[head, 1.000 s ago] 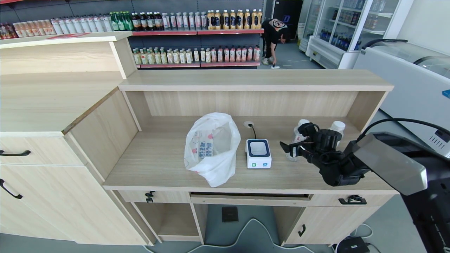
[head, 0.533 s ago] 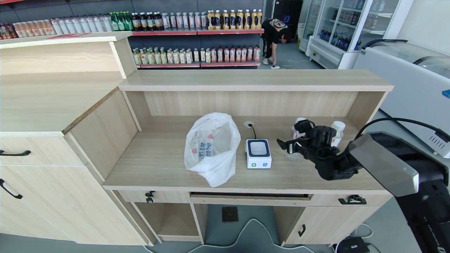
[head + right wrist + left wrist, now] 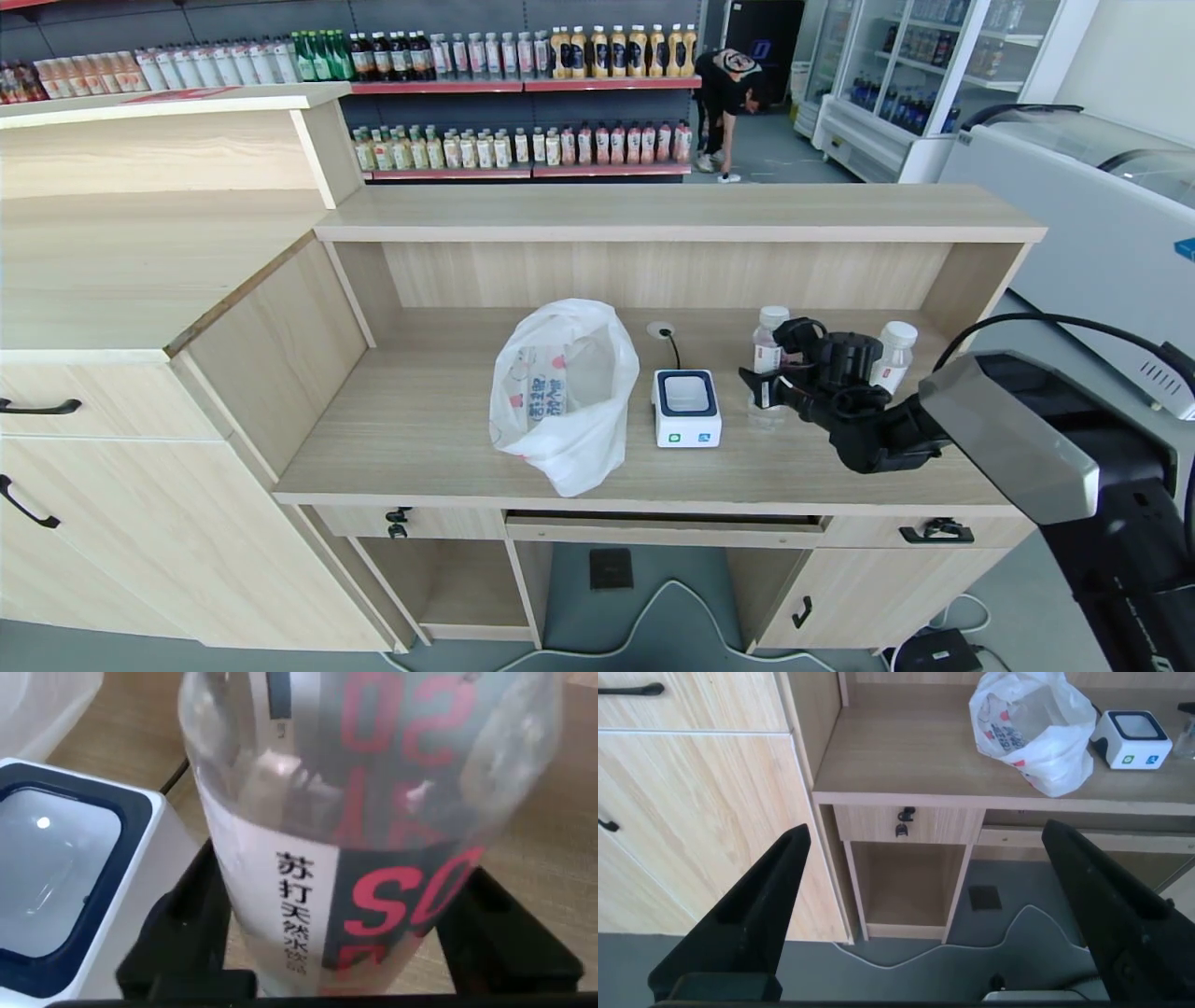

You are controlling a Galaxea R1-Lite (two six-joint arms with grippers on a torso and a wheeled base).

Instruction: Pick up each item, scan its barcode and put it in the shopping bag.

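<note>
A clear water bottle [image 3: 767,359] with a white cap and a grey-and-red label [image 3: 374,859] stands upright just right of the scanner [image 3: 686,406]. My right gripper [image 3: 768,390] is shut on its lower body, one black finger on each side [image 3: 177,943]. I cannot tell whether its base touches the counter. A second capped bottle [image 3: 892,359] stands behind the arm, further right. The white shopping bag [image 3: 560,392] sits open left of the scanner, holding something printed. My left gripper [image 3: 924,849] hangs open, low and in front of the counter's left end.
The scanner's cable runs to a hole [image 3: 660,329] in the counter near the back wall. A raised ledge [image 3: 681,213] overhangs the work surface. A taller cabinet [image 3: 140,271] closes off the left side. Bare counter [image 3: 411,429] lies left of the bag.
My right gripper has moved left and slightly away from me with the bottle. The bottle's cap now shows clear of the gripper, and the bottle stands closer to the scanner.
</note>
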